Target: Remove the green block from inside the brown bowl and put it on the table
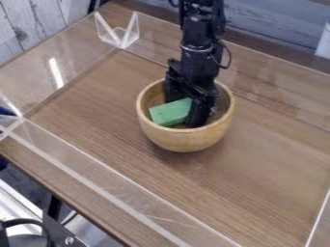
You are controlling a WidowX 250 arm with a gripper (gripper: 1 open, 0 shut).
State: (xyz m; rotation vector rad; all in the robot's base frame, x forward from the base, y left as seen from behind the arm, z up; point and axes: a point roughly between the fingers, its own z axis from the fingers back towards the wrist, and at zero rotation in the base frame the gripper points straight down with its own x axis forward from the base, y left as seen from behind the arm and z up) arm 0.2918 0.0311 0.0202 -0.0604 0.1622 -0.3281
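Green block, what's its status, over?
Hand open, down in the bowl. Green block inside, beside the fingers. Bowl wall all around it.
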